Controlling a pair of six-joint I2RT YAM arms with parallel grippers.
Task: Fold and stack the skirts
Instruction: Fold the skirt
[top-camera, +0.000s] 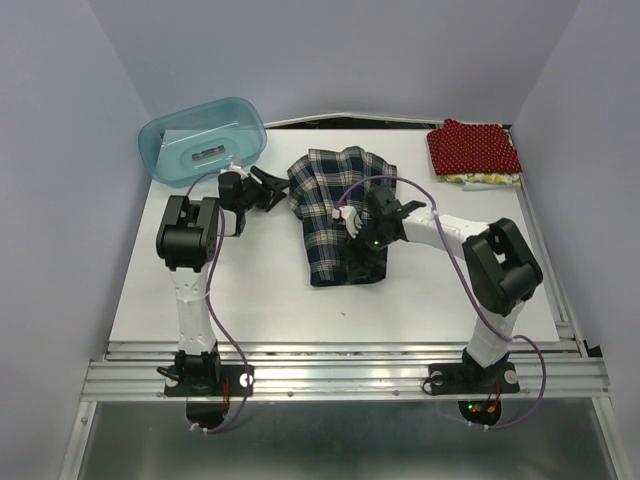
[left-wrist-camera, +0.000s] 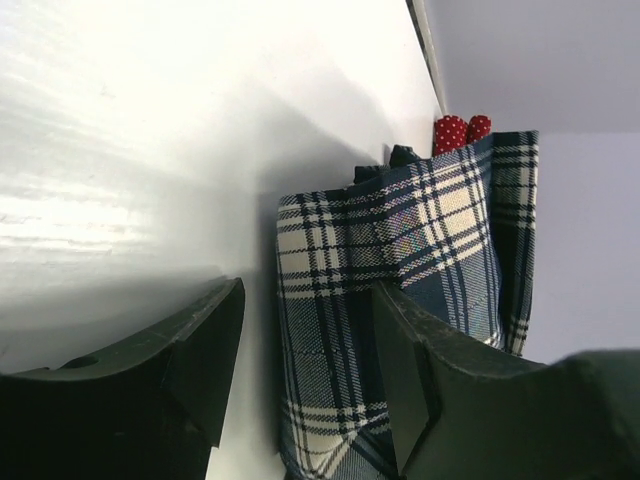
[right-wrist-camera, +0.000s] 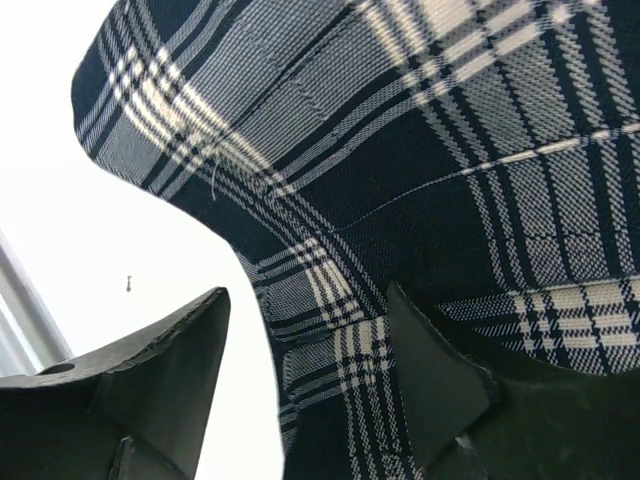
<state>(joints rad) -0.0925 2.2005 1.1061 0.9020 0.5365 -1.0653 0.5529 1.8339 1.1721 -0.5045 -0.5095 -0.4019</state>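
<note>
Top external: fixed high behind the arm bases, tilted down and forward, far enough back to take in the whole white desk (top-camera: 250, 290) and both side walls. Left wrist: low over the desk, rolled sideways, looking out between the fingers of the left claw (left-wrist-camera: 305, 340), near the plaid skirt (left-wrist-camera: 400, 240) with a scrap of red skirt (left-wrist-camera: 452, 130) beyond. Right wrist: very close above the plaid skirt, past the right claw (right-wrist-camera: 308, 310), cloth filling most of the frame. Common to all three: the plaid skirt.
</note>
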